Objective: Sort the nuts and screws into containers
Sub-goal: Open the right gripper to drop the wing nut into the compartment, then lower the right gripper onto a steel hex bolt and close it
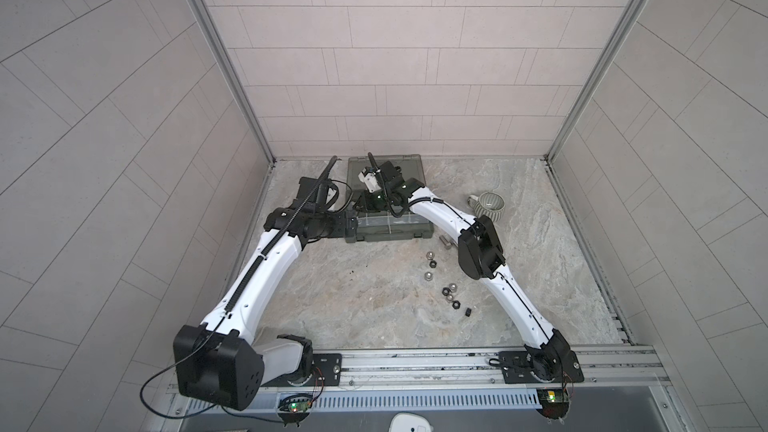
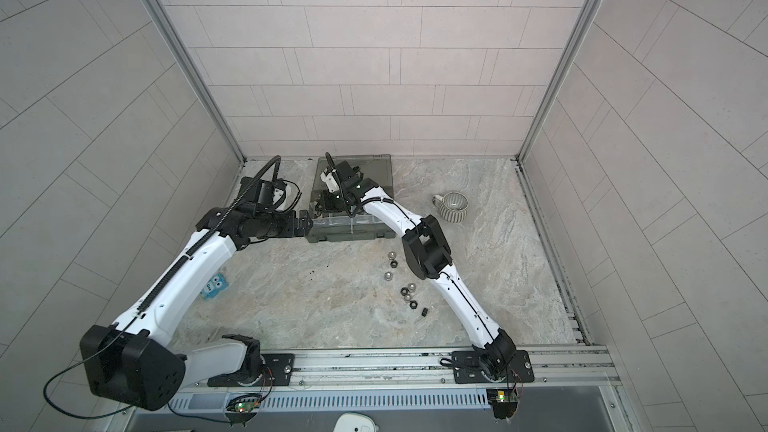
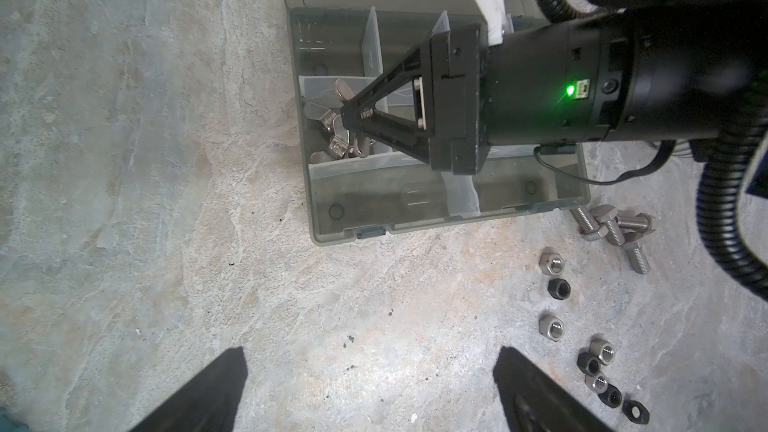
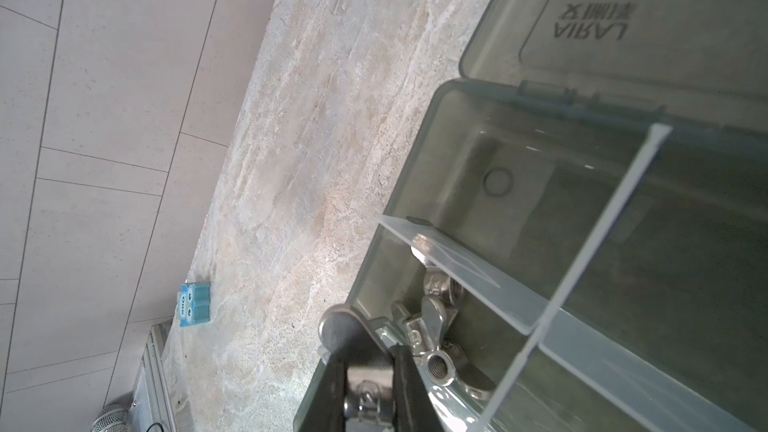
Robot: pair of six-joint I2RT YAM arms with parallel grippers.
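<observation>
Eight loose nuts point(image 3: 551, 326), silver and black, lie scattered on the stone-patterned bench point(image 1: 353, 305) nearest the arms' bases, in a ragged line right of centre in both top views. At about the same depth, a small blue pack with cartoon eyes point(image 2: 214, 286) lies at the bench's left edge beside the left arm. Just beyond the nuts, a few silver screws point(image 3: 611, 228) lie heaped by the front right corner of the open grey-green case point(image 1: 395, 235). The left hand point(image 3: 370, 351) is spread wide with nothing between its fingers, over bare bench just beside the case's left end. Farther back, the right hand point(image 3: 353, 115) reaches across the case from the right, pinching a silver wing nut point(image 4: 365, 378) above the left-end compartment point(image 3: 349, 166) of the case's middle row, where several more wing nuts point(image 3: 332, 147) are piled. Clear dividers point(image 4: 478, 284) wall that compartment off from its neighbours. To the right of the case sits a striped mug point(image 1: 490, 205), well apart from the loose hardware. At the very back, the case's lid point(image 1: 411, 168) lies open toward the tiled wall point(image 1: 395, 56).
</observation>
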